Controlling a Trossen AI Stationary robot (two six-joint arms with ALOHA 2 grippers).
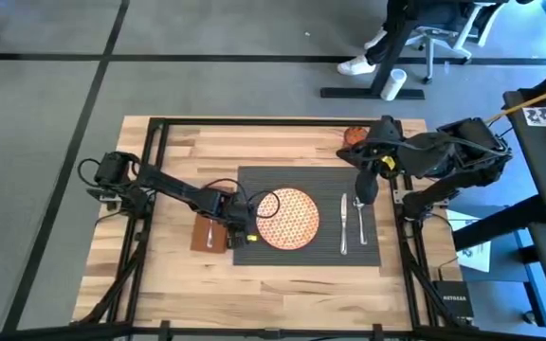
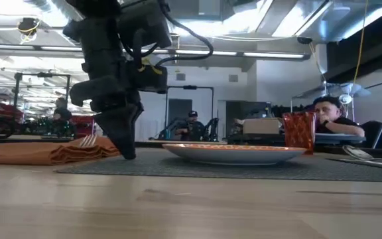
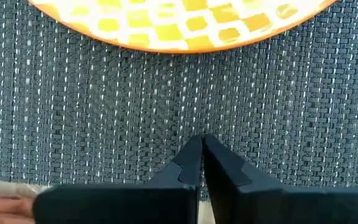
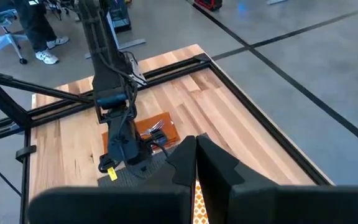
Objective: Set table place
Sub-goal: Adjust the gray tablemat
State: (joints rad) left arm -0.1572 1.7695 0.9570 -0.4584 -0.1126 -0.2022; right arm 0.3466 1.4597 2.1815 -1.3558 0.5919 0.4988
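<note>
A dark grey placemat (image 1: 330, 189) lies in the middle of the table (image 1: 178, 152). On it are an orange-patterned plate (image 1: 289, 218), a knife (image 1: 344, 225) and a spoon (image 1: 360, 220). A brown napkin (image 1: 207, 237) with a fork (image 1: 211, 230) on top lies just left of the mat. A small orange cup (image 1: 354, 136) stands at the mat's far right corner. My left gripper (image 1: 245, 234) is shut, pointing down at the mat's left margin between napkin and plate. My right gripper (image 1: 369, 192) is shut and hangs above the spoon and knife, touching nothing. My left gripper's shut fingertips (image 3: 202, 142) come from above, pointing down, and meet the placemat's left margin (image 3: 166, 124) a little short of the plate's rim (image 3: 179, 43). In the low view the fingertips (image 2: 128, 154) reach the mat's surface. The mat lies flat on the table.
Black rails (image 1: 159, 128) run along the table's edges. Bare wood lies left of the napkin and along the near edge (image 1: 282, 284). People sit in the room beyond the table (image 2: 327, 116).
</note>
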